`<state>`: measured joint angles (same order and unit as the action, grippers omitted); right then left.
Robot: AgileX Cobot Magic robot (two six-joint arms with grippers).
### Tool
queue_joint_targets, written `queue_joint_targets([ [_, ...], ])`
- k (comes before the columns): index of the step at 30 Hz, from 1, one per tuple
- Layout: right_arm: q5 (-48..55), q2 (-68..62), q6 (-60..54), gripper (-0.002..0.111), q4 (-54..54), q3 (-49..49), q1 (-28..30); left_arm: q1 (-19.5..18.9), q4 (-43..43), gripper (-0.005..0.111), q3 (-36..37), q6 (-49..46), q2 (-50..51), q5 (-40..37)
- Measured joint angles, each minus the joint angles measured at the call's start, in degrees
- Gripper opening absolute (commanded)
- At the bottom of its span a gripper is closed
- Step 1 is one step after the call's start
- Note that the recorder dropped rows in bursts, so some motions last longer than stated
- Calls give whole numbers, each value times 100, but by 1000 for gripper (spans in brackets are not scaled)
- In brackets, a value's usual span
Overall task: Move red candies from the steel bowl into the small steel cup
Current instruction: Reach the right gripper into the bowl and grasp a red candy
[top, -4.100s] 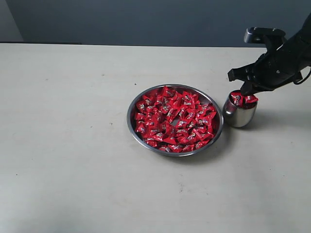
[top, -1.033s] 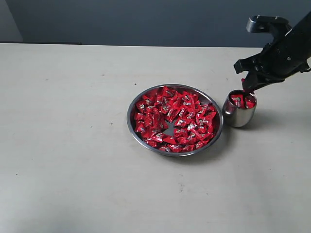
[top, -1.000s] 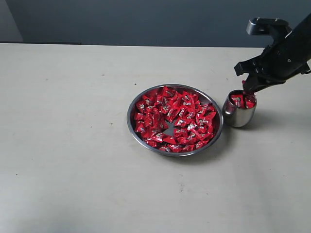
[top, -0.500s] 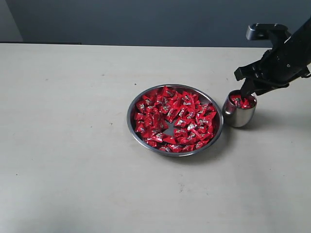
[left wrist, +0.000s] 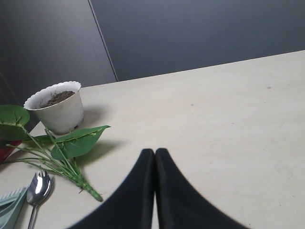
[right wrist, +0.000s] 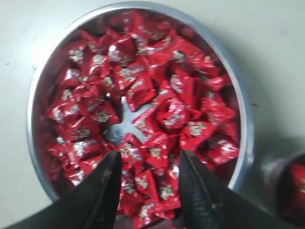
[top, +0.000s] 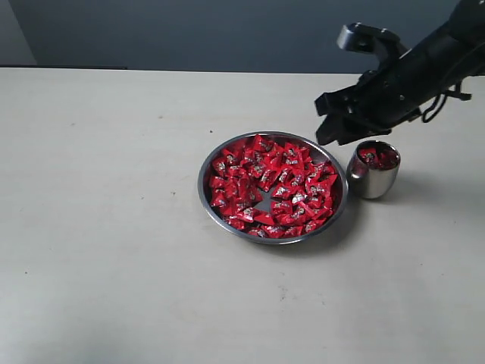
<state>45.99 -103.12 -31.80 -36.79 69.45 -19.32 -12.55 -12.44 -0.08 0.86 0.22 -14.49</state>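
On the exterior camera I saw the pale tabletop (top: 114, 227) bare around the wide shallow steel bowl (top: 201, 182) from 5 o'clock through 9 to 12, so nothing blocked those sides. At the bowl's 3 o'clock the small rounded steel cup (top: 371, 182) stood just beside the rim, leaving a narrow gap. The black right gripper (top: 324, 121), jaws apart and empty, hung over the rim near 1 o'clock, its arm stretching away toward 2. Shiny red wrapped candies (top: 295, 171) filled the bowl, bar a small bare patch near centre. By the closed left gripper (left wrist: 155, 160), a white plant pot (left wrist: 56, 107), a green leafy sprig (left wrist: 71, 143) and a steel spoon (left wrist: 37, 187) crowded one side; the table elsewhere lay open.
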Motion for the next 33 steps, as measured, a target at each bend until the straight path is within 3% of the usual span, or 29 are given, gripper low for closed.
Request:
queue_joint_targets([
  [12,-279,-1014,-166,39,-56,404,-1214,0,0,0,0,0,0,0],
  [28,-173,-1728,-205,39,-396,714,-1490,0,0,0,0,0,0,0],
  [33,-173,-1776,-339,50,-746,714,-1490,0,0,0,0,0,0,0],
])
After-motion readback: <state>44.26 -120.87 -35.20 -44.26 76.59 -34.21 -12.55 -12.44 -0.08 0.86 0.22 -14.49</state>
